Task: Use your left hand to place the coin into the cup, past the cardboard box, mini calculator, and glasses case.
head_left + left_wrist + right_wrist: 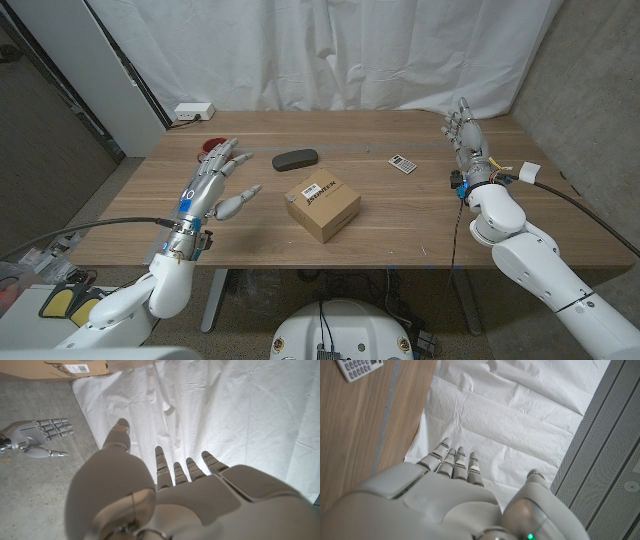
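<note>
- the left robot hand (212,184) hovers over the bench (400,225) with fingers spread and nothing in it; a red thing (212,148), probably the cup, sits just beyond its fingertips, mostly hidden.
- the coin cannot be made out, so any reach risks landing on bare wood (it may lie under the hand).
- a thin coin on flat wood could slide away from closing fingers rather than lift.
- a sideways sweep could nudge the glasses case (295,158) or the cardboard box (322,204), both near; the mini calculator (403,164) lies farther off.
- a knock on the red thing could tip it.
- the right robot hand (466,137) is held level, fingers extended, holding nothing, well apart.
</note>
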Controlling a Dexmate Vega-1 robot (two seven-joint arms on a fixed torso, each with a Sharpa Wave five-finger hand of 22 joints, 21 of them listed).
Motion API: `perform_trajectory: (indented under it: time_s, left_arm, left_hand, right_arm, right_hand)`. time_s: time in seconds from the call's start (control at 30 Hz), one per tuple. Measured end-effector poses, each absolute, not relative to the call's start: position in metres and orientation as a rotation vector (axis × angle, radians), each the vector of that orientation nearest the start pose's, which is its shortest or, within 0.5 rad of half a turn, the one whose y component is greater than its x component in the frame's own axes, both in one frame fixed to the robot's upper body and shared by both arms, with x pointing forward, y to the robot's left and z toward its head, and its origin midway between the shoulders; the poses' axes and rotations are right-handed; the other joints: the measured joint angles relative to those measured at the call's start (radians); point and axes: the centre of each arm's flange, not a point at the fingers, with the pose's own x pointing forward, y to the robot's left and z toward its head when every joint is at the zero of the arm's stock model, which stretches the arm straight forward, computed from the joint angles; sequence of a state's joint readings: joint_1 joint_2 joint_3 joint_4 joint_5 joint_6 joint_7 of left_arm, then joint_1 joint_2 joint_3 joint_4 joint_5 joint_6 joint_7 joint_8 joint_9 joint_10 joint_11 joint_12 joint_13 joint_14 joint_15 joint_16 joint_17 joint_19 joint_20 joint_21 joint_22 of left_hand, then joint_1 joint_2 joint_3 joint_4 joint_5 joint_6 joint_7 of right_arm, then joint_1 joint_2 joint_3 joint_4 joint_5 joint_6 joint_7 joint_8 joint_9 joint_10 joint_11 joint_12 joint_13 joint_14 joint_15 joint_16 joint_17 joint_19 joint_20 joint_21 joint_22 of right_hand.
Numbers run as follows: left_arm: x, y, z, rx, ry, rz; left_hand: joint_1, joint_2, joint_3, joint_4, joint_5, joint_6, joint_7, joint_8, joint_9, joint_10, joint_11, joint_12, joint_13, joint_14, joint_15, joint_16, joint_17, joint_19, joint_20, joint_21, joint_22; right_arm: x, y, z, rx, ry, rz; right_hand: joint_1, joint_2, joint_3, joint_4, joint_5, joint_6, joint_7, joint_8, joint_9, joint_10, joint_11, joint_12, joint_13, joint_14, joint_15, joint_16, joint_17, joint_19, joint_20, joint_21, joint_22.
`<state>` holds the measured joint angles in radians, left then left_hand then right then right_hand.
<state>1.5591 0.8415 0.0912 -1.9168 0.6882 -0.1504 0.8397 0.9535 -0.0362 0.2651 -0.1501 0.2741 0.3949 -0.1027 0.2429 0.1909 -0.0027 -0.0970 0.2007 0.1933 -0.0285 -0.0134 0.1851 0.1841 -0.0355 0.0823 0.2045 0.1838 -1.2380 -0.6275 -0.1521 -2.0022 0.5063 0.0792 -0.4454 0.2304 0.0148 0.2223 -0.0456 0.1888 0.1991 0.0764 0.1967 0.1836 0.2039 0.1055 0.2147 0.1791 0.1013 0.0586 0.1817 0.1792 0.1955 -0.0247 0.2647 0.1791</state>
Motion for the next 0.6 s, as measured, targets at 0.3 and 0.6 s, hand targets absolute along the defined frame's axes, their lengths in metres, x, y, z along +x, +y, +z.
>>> perform_trajectory:
  time_s: [0.3,0.6]
  left_arm:
    - [0.434,0.316,-0.098,1.280,-1.077,0.446]
    - [0.421,0.303,-0.096,1.450,-1.034,0.458]
  left_hand:
    - [0.019,0.009,0.004,-0.004,0.000,-0.001,-0.016,-0.008,0.003,-0.002,-0.013,0.000,0.000,-0.012,-0.012,0.000,0.000,0.000,0.000,0.000,0.000]
    - [0.046,0.001,0.004,-0.004,0.000,0.021,-0.052,-0.008,0.003,-0.010,-0.035,0.000,0.000,-0.020,-0.020,0.000,0.000,-0.009,-0.009,0.000,0.000]
  right_arm:
    - [0.512,-0.294,0.006,0.016,-0.699,-0.085]
    - [0.513,-0.295,0.010,0.016,-0.694,-0.083]
  right_hand:
    - [0.000,0.000,0.000,0.000,0.000,0.003,-0.003,0.000,0.000,0.000,0.000,0.000,0.005,0.000,0.000,0.000,0.000,0.000,0.000,0.000,0.000]
    - [0.000,0.000,0.000,0.000,0.000,0.005,-0.005,0.000,0.000,0.004,0.004,0.000,0.005,0.000,0.000,0.000,0.000,0.000,0.000,0.000,0.000]
